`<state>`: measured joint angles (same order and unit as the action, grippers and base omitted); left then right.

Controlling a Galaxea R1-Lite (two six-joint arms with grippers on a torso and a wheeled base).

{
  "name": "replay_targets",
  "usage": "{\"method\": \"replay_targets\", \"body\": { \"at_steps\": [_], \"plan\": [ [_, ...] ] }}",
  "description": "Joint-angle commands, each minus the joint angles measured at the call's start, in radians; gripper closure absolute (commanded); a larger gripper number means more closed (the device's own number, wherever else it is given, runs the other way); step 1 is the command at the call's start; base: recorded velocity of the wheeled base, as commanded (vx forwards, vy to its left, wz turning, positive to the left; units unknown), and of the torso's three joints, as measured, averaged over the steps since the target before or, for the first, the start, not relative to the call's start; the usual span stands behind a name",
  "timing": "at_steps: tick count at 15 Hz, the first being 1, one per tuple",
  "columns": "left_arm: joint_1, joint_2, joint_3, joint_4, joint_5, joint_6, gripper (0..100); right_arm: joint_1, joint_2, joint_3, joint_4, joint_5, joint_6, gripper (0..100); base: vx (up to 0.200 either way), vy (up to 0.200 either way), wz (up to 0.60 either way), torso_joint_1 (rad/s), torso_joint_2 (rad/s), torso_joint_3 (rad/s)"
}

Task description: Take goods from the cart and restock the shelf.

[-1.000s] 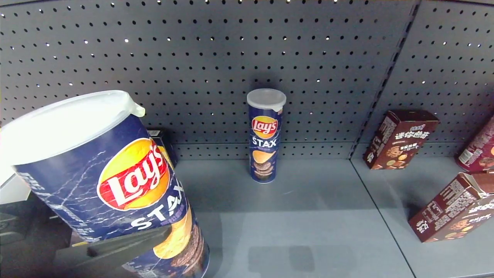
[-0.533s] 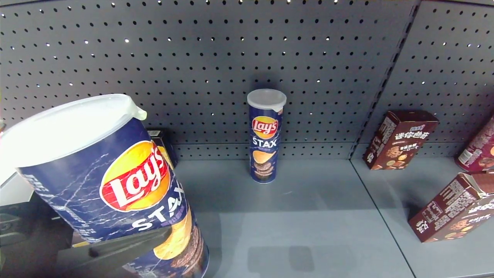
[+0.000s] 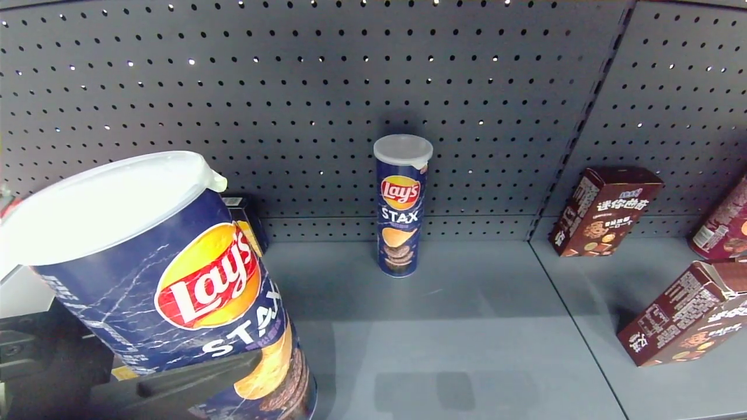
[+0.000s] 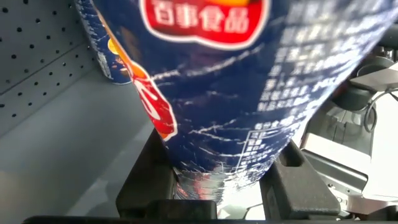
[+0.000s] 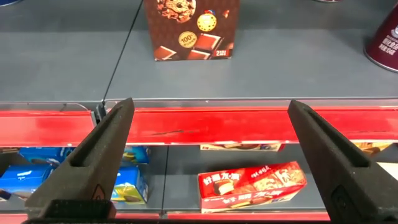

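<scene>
We see the left claw [image 4: 221, 186] clamped on a dark blue chips can [image 3: 169, 280]. One black finger [image 3: 192, 373] presses across the can's lower part, and in the left wrist view a dark finger sits against each side of its base. The held can tilts a little, its pale plastic lid leaning toward the shelf's left end. It hangs over the front left part of the grey shelf [image 3: 455, 326]. From these views we cannot tell whether its base touches the shelf board.

A second chips can [image 3: 401, 207] of the same kind stands upright at the shelf's back edge, about midway along it, just in front of the perforated back panel [image 3: 350, 87]. Behind the held can, at the back left, a small dark pack [image 3: 248, 219] peeks out. It may be another can, but most of it is hidden.

On the shelf section to the right, one brown biscuit box [image 3: 604, 211] stands at the back edge. Another brown box [image 3: 683, 318] sits nearer the front right.

The right claw [image 5: 209, 109] is spread wide with nothing between its fingers. It hangs in front of a red rail [image 5: 211, 124] along a shelf's front edge. A brown chocolate box [image 5: 191, 28] stands on the board behind that rail, and a red carton [image 5: 252, 180] lies on the shelf below it.
</scene>
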<state>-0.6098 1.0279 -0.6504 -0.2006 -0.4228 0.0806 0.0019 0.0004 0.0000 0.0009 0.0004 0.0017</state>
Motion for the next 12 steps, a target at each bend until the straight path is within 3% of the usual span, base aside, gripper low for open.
{"method": "replay_targets", "body": {
  "at_steps": [1, 7, 9, 10, 12],
  "plan": [
    [0.001, 0.021, 0.002, -0.006, -0.001, 0.001, 100, 0.000, 0.000, 0.000, -0.001, 0.000, 0.000, 0, 0.000, 0.000, 0.00, 0.000, 0.00, 0.000],
    [0.002, 0.035, 0.015, -0.048, 0.009, -0.001, 100, -0.002, 0.001, -0.005, 0.002, -0.017, 0.001, 0, 0.000, 0.000, 0.00, 0.000, 0.00, 0.000],
    [0.012, 0.026, 0.021, -0.045, 0.010, -0.004, 100, 0.003, 0.138, -0.255, 0.030, -0.002, 0.004, 0, 0.000, 0.000, 0.00, 0.000, 0.00, 0.000],
    [0.028, 0.026, 0.021, -0.051, 0.007, -0.002, 100, 0.020, 0.187, -0.307, 0.105, 0.015, -0.002, 0, 0.000, 0.000, 0.00, 0.000, 0.00, 0.000],
    [0.031, 0.021, 0.043, -0.051, 0.006, -0.002, 100, 0.049, 0.191, -0.362, 0.131, 0.079, -0.003, 0, 0.000, 0.000, 0.00, 0.000, 0.00, 0.000]
  ]
}}
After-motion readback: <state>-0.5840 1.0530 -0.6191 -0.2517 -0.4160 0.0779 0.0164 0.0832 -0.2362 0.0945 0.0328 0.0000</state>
